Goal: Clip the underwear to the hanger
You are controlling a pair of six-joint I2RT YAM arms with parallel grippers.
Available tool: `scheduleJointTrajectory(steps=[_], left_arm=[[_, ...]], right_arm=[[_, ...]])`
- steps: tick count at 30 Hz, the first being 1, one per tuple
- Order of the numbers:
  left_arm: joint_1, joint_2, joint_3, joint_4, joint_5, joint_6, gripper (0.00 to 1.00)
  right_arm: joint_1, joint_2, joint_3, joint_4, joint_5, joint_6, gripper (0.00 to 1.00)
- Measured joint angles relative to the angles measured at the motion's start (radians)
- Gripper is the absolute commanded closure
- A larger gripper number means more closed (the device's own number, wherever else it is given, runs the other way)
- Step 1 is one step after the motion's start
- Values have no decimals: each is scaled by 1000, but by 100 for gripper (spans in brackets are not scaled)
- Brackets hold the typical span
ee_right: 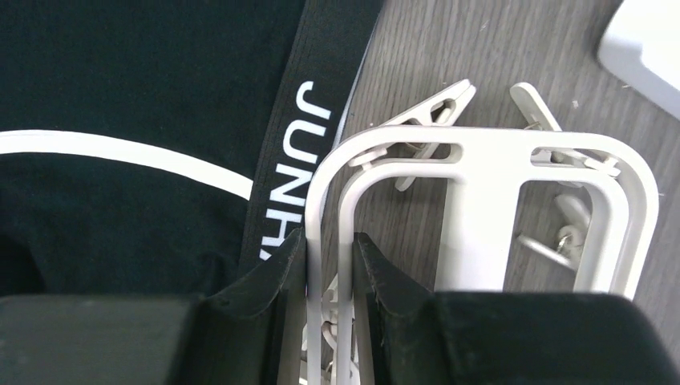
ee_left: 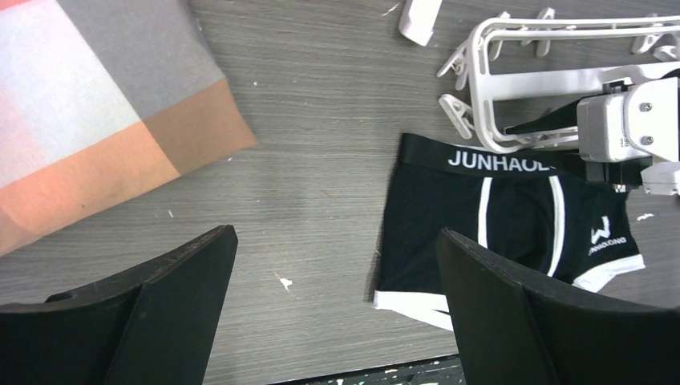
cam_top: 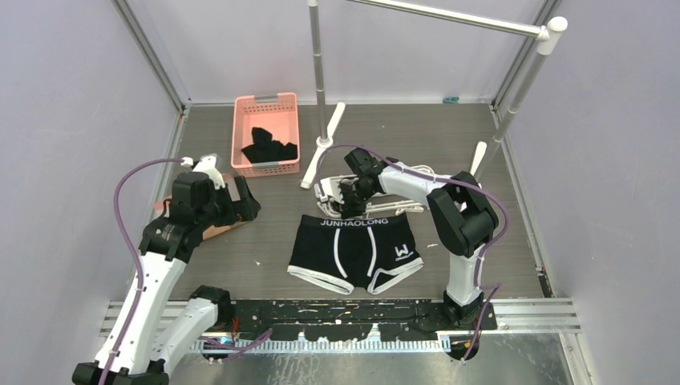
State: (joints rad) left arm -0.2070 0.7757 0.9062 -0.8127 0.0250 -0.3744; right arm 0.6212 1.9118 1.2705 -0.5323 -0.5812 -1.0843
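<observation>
The underwear [cam_top: 353,253], black boxer briefs with white piping and JUNHAOLONG on the waistband, lies flat on the table in front of the arms; it also shows in the left wrist view [ee_left: 449,208] and the right wrist view [ee_right: 120,88]. The hanger [cam_top: 323,191], a white plastic frame with small clips, lies flat just behind the waistband [ee_left: 479,80]. My right gripper [cam_top: 346,192] is shut on the hanger's [ee_right: 481,144] near-left side rail, its fingers pressing both sides [ee_right: 329,237]. My left gripper [cam_top: 240,200] hovers wide open left of the underwear, holding nothing [ee_left: 333,233].
A pink basket [cam_top: 266,104] holding a plain black garment [cam_top: 269,148] stands at the back. The grey metal rail stand [cam_top: 319,72] rises behind the hanger. A plaid cloth [ee_left: 96,104] lies beneath the left arm. Purple walls close in both sides.
</observation>
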Motion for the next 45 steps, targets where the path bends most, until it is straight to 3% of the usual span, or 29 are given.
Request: scheduleJointTrajectory(steps=[13,23,35,39,45], left_arm=[[0,-35,17,82,55,47,2],[0,-188,-88,308,190,58,2],[0,-38,-50,398,333,-8,2],[-63,10,-44,450,380,4,2],[-289,16,-45,482,381,107,2]], right_arm=[[-64,-214,6,-49,-76,-9,100],[-69,-351,6,-175,-90,-60,100],[-69,-552,-41,-204,-97,-51,100],[-70,-558,-49,-206,-97,-38,100],[-74,-568,-58,-208,-101,-32,100]])
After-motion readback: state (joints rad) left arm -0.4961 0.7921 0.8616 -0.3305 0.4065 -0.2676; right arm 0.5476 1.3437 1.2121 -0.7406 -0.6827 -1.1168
